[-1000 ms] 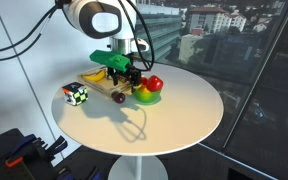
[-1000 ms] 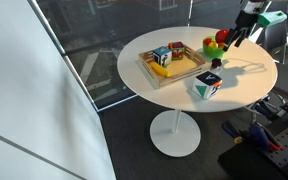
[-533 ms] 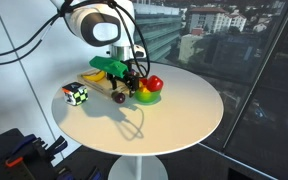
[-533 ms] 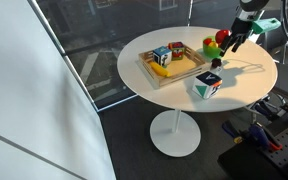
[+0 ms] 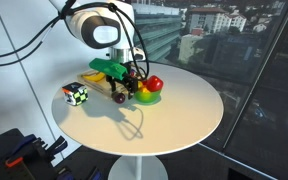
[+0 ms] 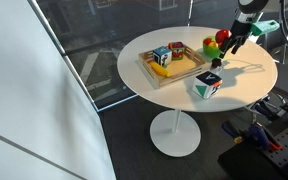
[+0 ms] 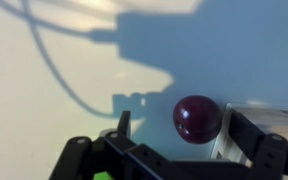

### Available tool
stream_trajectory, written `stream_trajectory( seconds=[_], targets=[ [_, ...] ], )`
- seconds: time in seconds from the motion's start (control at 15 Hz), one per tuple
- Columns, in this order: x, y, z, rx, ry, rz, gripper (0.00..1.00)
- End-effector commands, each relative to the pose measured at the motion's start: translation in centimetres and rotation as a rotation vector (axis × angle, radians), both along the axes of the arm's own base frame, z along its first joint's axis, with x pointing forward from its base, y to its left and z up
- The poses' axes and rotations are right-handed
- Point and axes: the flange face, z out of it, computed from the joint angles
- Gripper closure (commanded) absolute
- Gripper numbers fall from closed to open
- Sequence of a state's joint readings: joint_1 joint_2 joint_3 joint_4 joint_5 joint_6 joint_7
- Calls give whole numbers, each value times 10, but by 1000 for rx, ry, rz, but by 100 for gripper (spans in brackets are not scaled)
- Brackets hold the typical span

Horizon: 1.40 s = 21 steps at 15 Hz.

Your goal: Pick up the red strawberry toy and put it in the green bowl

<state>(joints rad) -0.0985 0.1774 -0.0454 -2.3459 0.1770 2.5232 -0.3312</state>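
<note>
1. A chequered cube (image 5: 76, 94) sits far left on the white surface (image 5: 184, 120).
2. The fingers (image 7: 246, 132) are spread wide and grip nothing. A dark maroon fruit (image 7: 196, 118) lies on the surface between them.
3. The green bowl (image 5: 149, 98) stands just to the right, with a red fruit (image 5: 155, 84) touching it. I cannot tell for certain which piece is the red strawberry toy.

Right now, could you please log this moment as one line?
gripper open, low over table | dark maroon fruit between fingers, not gripped | green bowl close by
</note>
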Motion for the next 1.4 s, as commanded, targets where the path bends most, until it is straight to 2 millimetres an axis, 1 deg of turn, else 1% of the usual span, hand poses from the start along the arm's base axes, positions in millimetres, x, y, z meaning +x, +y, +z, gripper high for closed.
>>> stream_trajectory(
  seconds=[0.0,0.53,0.8,0.93,1.13,1.33],
  targets=[
    [0,0,0,0,1,0,0],
    [0,0,0,0,1,0,0],
    [-11,13,8,15,39,39,0],
    [-16,20,15,23,64,52,0],
    [-23,27,32,25,89,75,0],
    [-31,31,57,1,92,100,0]
  ],
)
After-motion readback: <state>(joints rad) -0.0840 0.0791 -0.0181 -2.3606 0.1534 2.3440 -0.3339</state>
